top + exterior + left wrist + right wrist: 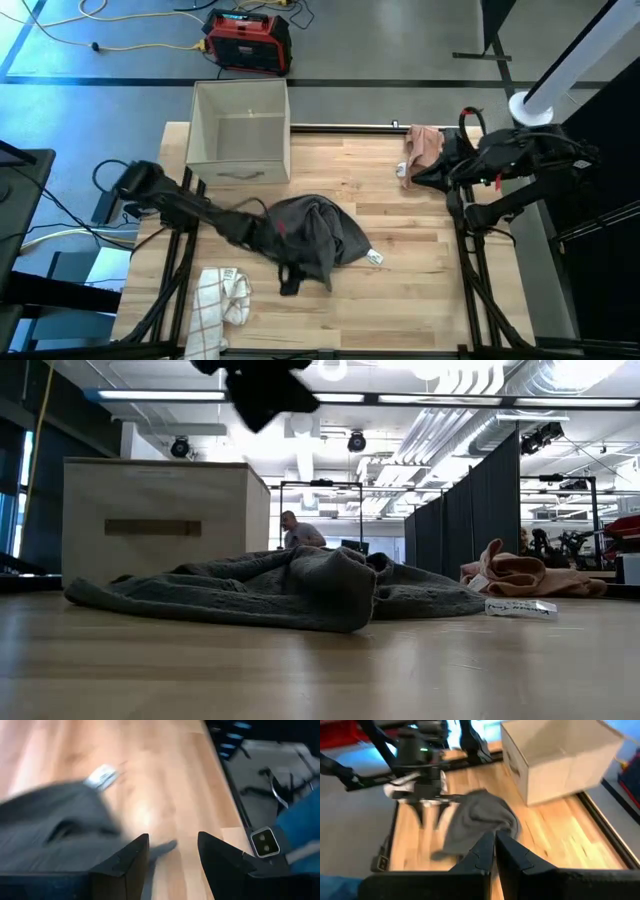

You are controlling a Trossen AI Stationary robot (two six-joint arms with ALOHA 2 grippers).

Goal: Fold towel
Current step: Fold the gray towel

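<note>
A dark grey towel [312, 232] lies crumpled in a heap on the wooden table's middle [280, 590], with a white tag [374, 257] at its right edge. My left gripper [290, 278] hovers open above the towel's near edge. Its fingers [415, 815] point down, and only the table and a strip of towel [162, 848] show under the gap [172, 855]. In the low view it shows as a dark shape high above the heap [260, 385]. My right gripper [495, 852] is shut and empty at the table's right side [418, 180].
An open cardboard box [240, 130] stands at the far edge, left of centre. A pink cloth [422, 148] lies bunched at the far right, near my right gripper. A white checked cloth [222, 298] lies at the near left. Bare wood shows right of the towel.
</note>
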